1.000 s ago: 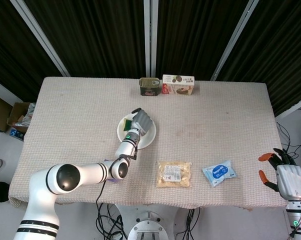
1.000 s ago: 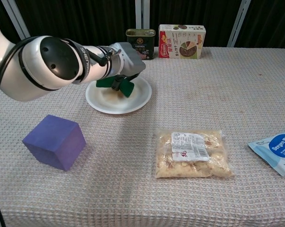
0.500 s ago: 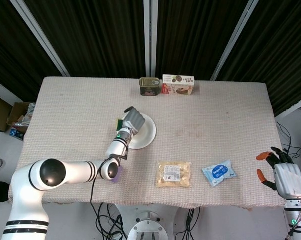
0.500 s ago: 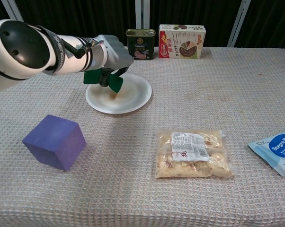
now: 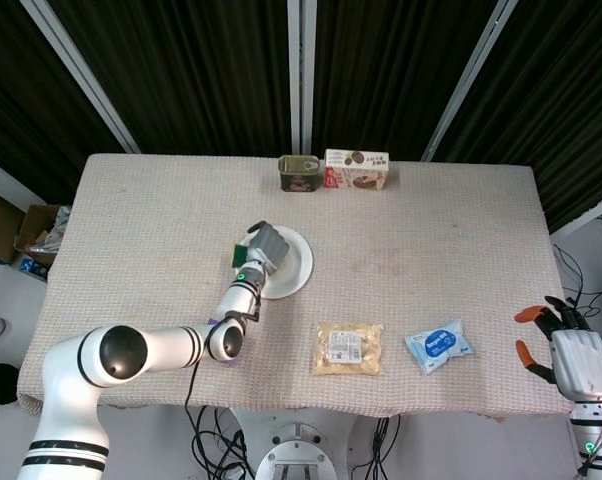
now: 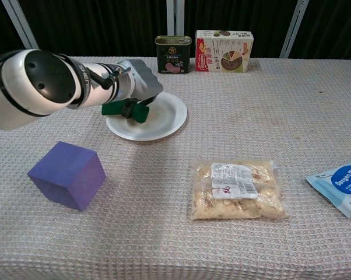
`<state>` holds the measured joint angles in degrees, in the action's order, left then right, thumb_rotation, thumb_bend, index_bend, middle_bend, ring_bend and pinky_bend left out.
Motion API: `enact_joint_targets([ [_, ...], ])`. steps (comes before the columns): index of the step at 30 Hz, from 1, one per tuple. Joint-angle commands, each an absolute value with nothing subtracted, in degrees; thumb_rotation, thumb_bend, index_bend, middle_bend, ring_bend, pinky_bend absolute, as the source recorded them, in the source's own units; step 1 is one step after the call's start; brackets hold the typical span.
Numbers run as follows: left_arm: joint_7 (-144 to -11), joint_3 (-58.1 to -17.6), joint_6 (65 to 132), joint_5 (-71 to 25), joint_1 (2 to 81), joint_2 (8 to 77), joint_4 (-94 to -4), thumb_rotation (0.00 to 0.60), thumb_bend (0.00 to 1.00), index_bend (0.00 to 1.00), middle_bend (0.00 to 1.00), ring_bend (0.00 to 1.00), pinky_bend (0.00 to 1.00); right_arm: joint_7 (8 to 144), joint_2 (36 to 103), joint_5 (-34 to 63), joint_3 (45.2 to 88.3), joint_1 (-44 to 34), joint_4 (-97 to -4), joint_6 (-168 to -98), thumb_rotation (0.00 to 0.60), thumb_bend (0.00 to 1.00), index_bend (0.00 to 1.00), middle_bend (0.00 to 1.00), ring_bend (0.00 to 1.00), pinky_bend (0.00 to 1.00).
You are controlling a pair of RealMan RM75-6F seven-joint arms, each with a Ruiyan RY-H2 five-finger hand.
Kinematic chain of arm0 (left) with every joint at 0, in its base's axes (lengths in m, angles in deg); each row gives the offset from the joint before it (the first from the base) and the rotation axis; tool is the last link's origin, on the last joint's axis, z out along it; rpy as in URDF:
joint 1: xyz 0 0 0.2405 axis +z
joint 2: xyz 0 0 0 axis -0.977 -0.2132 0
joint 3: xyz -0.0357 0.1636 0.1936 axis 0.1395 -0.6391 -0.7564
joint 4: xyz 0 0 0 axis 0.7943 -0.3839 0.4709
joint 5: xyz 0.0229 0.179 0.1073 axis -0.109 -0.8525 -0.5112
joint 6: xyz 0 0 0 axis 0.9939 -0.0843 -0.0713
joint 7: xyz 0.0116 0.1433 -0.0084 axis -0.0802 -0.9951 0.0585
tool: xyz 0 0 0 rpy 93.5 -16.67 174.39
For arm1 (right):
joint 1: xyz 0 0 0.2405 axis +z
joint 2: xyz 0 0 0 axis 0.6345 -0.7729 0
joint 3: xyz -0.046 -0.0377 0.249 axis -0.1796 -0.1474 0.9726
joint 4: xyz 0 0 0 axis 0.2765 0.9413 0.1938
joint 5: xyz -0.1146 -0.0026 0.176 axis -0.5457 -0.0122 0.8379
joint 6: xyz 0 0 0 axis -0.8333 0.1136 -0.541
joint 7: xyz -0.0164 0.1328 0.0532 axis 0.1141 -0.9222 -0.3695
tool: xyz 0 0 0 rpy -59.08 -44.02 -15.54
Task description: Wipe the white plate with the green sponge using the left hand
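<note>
Gripping flat green rectangular sponge (image 6: 124,109), left hand (image 6: 139,87) sits over left rim of round white plate (image 6: 161,119), mid-surface. Right hand (image 5: 578,358) off surface edge, fingers spread, holding nothing.

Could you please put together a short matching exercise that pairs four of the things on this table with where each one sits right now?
Things:
1. green sponge
2. purple block
3. green tin
4. blue packet

Places:
A. at the far edge, just left of the printed box
B. near the right edge of the table
C. in the left hand, at the left rim of the white plate
D. on the cloth in front of the plate, towards the left

Pairs: 1-C, 2-D, 3-A, 4-B
</note>
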<state>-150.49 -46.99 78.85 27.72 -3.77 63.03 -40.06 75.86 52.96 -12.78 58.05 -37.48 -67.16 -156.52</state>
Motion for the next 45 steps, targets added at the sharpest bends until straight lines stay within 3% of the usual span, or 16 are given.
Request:
enact_joint_targets([
  [1,-149.0,-45.7,79.4,27.0,-3.7,61.6,-41.9,0.6,0.36,0.57,0.63,0.51,0.42,75.8,52.9,-12.9,58.0,-37.6,-67.1,-156.7,0.6,0.26,0.41,0.34,0.16,0.24],
  [8,-148.6,-45.5,80.6,26.1,-3.8,59.6,-43.7,0.6,0.36,0.57,0.63,0.51,0.42,75.5,52.9,-13.0,58.0,-37.8,-67.0,-156.9,0.6,0.26,0.41,0.34,0.16,0.24],
  [19,-149.3,-46.2,76.3,29.2,-3.5,64.5,-35.1,0.6,0.36,0.58,0.64,0.51,0.42,75.6,52.9,-12.5,58.1,-37.7,-66.8,-156.4,0.6,0.26,0.41,0.34,0.16,0.24],
  [27,-145.7,-44.9,79.3,24.4,-2.4,59.9,-42.1,0.6,0.36,0.58,0.64,0.51,0.42,75.8,53.0,-13.0,58.1,-37.6,-67.0,-156.6,0.6,0.26,0.41,0.34,0.16,0.24],
  [32,-145.6,-46.3,81.3,22.3,-1.6,58.1,-46.2,0.6,0.36,0.58,0.64,0.51,0.42,75.8,53.0,-13.2,58.1,-37.6,-67.1,-156.7,0.6,0.26,0.41,0.34,0.16,0.24],
  [45,-147.1,-48.2,80.3,23.6,-0.9,61.5,-42.5,0.6,0.36,0.58,0.64,0.51,0.42,76.2,52.8,-13.3,58.1,-37.7,-67.4,-156.9,0.6,0.26,0.41,0.34,0.16,0.24],
])
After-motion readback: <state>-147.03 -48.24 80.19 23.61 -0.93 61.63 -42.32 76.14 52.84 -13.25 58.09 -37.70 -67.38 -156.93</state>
